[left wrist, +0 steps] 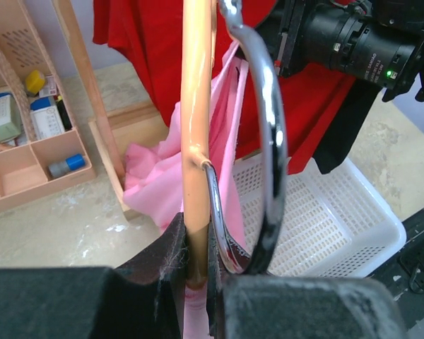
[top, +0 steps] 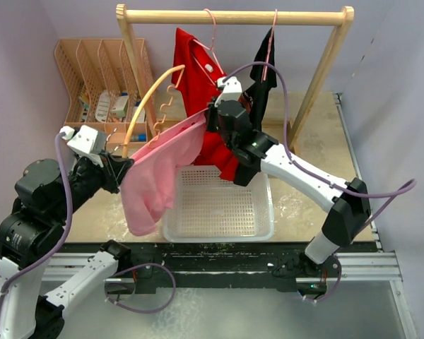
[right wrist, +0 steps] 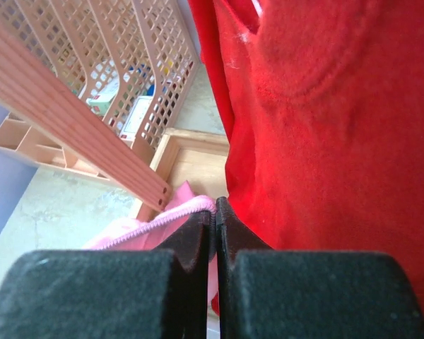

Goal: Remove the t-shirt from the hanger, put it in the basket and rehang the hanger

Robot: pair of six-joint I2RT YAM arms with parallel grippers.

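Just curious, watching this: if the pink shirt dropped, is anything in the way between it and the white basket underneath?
Nothing visible does. The pink t-shirt hangs over the left rim of the white basket; the red shirt hangs beside it, not beneath.

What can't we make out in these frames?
- Top view: how much of the hanger still sits inside the pink t-shirt; the cloth covers it.
- Left wrist view: top of the metal hook, cut off by the upper edge.
- Right wrist view: most of the pink t-shirt, behind the fingers of the right end effector.
- Labels in the organizer: too small in every view.
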